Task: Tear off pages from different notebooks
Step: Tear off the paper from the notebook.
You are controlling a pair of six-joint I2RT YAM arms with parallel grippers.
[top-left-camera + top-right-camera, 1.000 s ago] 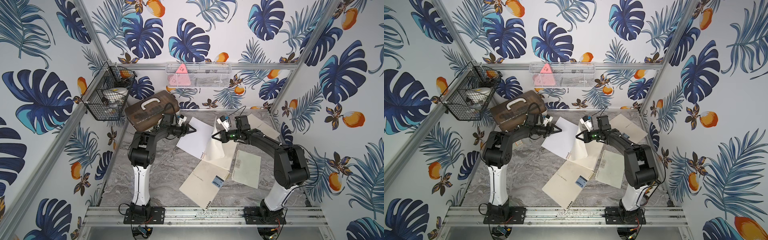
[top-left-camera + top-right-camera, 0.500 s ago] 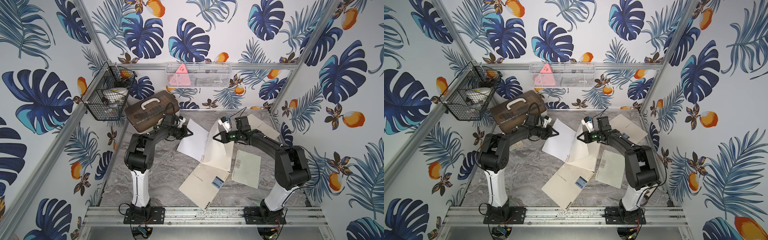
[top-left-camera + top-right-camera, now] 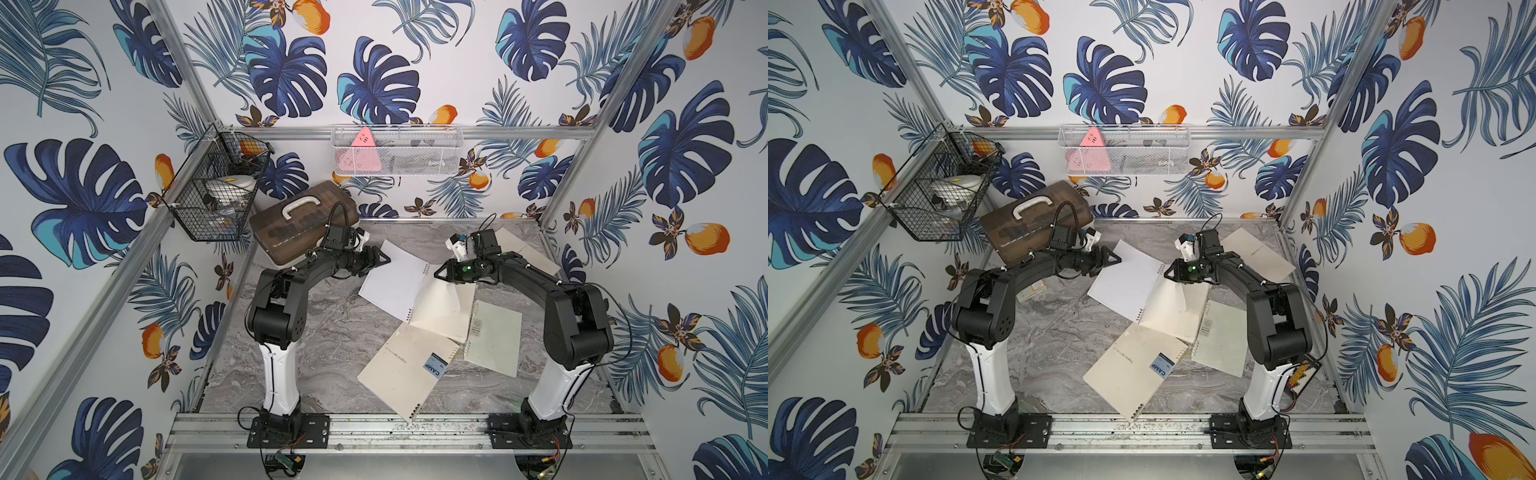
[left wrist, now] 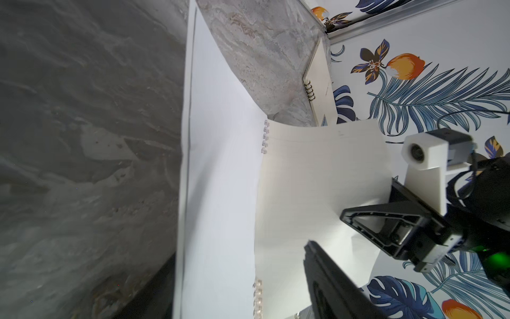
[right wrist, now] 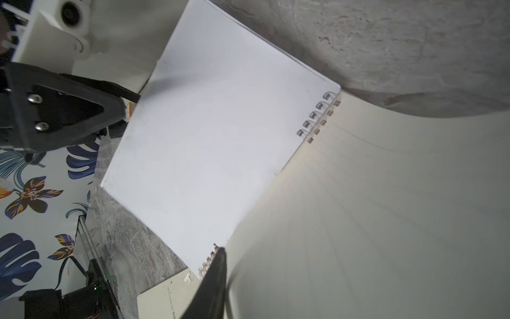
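Note:
An open notebook lies mid-table in both top views, its white cover [image 3: 392, 282] [image 3: 1125, 282] folded out flat and its cream pages [image 3: 446, 320] beside it. My right gripper [image 3: 437, 274] [image 3: 1168, 274] is slightly open around one cream page [image 3: 442, 293] [image 5: 386, 207], which curls up off the stack. Only one right finger [image 5: 212, 284] shows; the sheet hides the other. My left gripper [image 3: 386, 259] [image 4: 242, 262] is open, its jaws either side of the white cover's [image 4: 220, 179] far edge.
A larger CAMP notebook [image 3: 409, 374] lies near the front. A smaller grey-green one [image 3: 494, 336] sits to the right and another notebook [image 3: 525, 249] at the back right. A brown-lidded box [image 3: 299, 228] stands behind my left arm. Wire baskets [image 3: 216, 191] [image 3: 395, 149] hang on the walls.
The lifted page hangs a little lower and more folded than a second ago. My left gripper drew back slightly, then returned to the cover's edge. The right gripper moved down and to the right, and opened a little.

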